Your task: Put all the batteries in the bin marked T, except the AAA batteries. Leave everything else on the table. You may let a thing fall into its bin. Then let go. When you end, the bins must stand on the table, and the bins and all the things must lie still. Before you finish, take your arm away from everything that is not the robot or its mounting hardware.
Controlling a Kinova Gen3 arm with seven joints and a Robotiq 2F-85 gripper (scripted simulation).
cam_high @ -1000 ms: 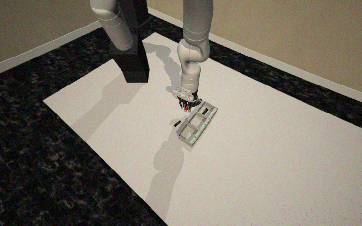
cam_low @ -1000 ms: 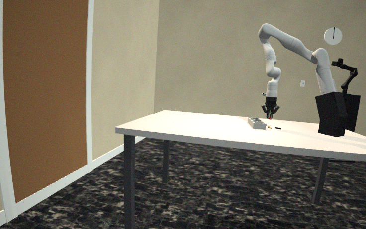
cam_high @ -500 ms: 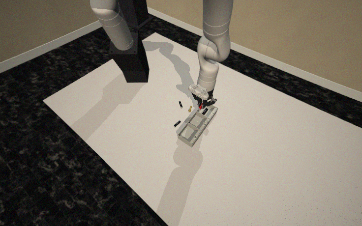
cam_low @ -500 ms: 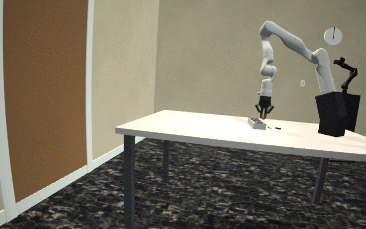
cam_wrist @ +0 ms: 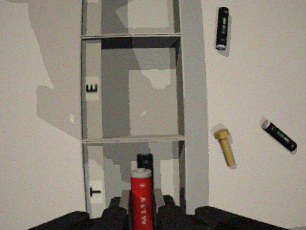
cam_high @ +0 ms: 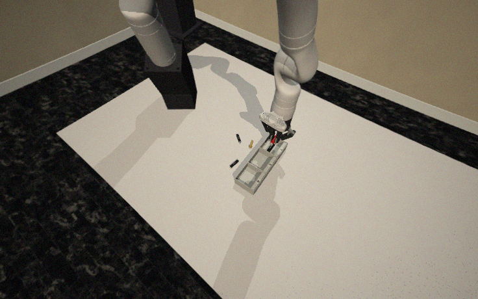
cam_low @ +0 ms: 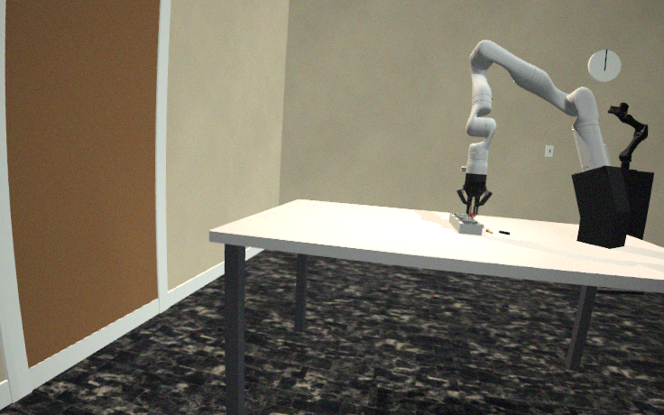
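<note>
My gripper (cam_high: 274, 140) is shut on a red battery (cam_wrist: 141, 204) and holds it level just above bin T (cam_wrist: 136, 168). It also shows in the exterior view (cam_low: 472, 212). A black battery (cam_wrist: 144, 160) lies inside bin T, partly hidden by the red one. Two small black batteries (cam_wrist: 222, 29) (cam_wrist: 278, 135) and a short yellow piece (cam_wrist: 225, 146) lie on the table beside the tray.
Bins A and E look empty. The arm's black base (cam_high: 174, 70) stands at the table's far end. The loose items lie on the tray's side toward the base (cam_high: 238, 138) (cam_high: 234, 163) (cam_high: 251, 143).
</note>
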